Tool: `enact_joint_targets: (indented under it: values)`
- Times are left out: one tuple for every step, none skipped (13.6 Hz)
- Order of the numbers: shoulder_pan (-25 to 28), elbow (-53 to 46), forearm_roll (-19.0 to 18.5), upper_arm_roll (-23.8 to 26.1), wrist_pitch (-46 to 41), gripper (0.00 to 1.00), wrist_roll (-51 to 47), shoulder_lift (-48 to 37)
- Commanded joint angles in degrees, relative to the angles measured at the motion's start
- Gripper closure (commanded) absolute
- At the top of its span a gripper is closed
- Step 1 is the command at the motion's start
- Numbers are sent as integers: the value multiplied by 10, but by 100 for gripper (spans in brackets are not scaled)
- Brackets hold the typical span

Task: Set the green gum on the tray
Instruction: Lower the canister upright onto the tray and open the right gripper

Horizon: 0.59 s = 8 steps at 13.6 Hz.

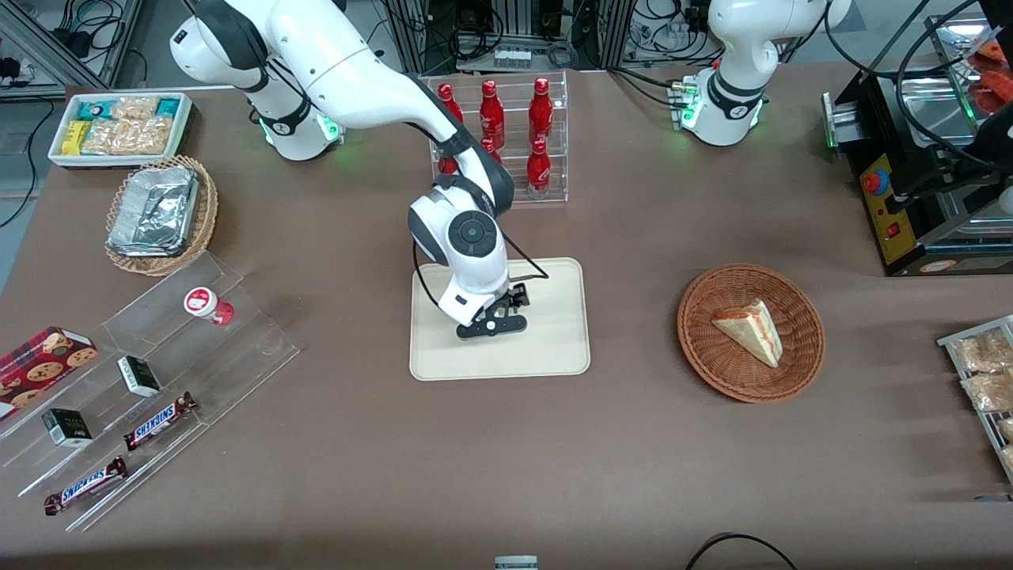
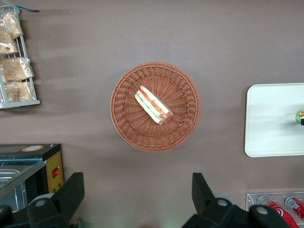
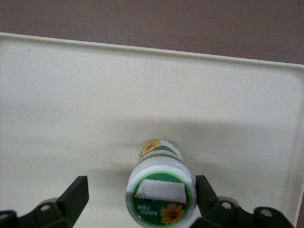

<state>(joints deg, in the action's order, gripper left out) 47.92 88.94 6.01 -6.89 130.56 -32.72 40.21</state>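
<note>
Green gum: you see the green gum [image 3: 161, 194] from above in the right wrist view, a small white canister with a green-rimmed lid, a white patch and a sunflower printed on top, and a green-yellow band with another flower down its side.
Where it is: it stands on the tray [image 3: 66, 109], between the spread fingers.
Gripper: the gripper [image 3: 142, 202] sits low over the tray with its jaws apart; one finger [image 3: 76, 194] is well clear of the canister, the other [image 3: 205, 192] is just beside the lid, and you cannot quite tell whether it touches.
Front view: here the gripper [image 1: 495, 321] hangs over the cream tray [image 1: 554, 348], and the arm hides the canister from you.
Left wrist view: you get only the tray's [image 2: 270, 118] end and a small green speck [image 2: 300, 117] at the frame edge, probably the gum.
Nearer the camera: Snickers bars [image 1: 158, 420] lie on the clear stepped stand [image 1: 237, 332].
Farther up the stand: a red-and-white canister [image 1: 207, 305].
Toward the parked arm: a wicker basket [image 1: 791, 301] holding a sandwich wedge [image 1: 752, 330].
Farthest: red bottles [image 1: 540, 111] in a clear rack.
</note>
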Motion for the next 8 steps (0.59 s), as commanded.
enact_joint_targets:
  values:
    - [2,-17,-2,-5,-2,0,2,6]
    - [2,-17,-2,-5,-2,0,3,6]
    - [2,-17,-2,-5,-2,0,4,6]
    - [2,-17,-5,-5,-2,0,4,6]
    - [2,-17,-8,-5,-3,0,5,6]
    - [2,-16,-9,-5,-3,0,5,5]
    - [2,-16,-9,-5,-4,0,5,5]
    - [2,-16,-9,-6,-4,0,5,4]
